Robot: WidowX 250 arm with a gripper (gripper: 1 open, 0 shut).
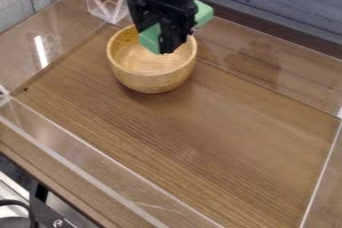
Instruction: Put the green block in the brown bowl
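The green block (171, 32) is held clamped in the partly open tool (166, 34), tilted steeply, its lower end inside the brown wooden bowl (150, 68) on the counter (227, 122), apparently so that release drops it inside.

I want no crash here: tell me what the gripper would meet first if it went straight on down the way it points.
Most likely the inside of the brown bowl. The gripper points steeply down over it, holding the green block, whose lower end would probably touch first. Depth is uncertain.

Wooden table (227, 132) with clear acrylic walls (80, 152) around it
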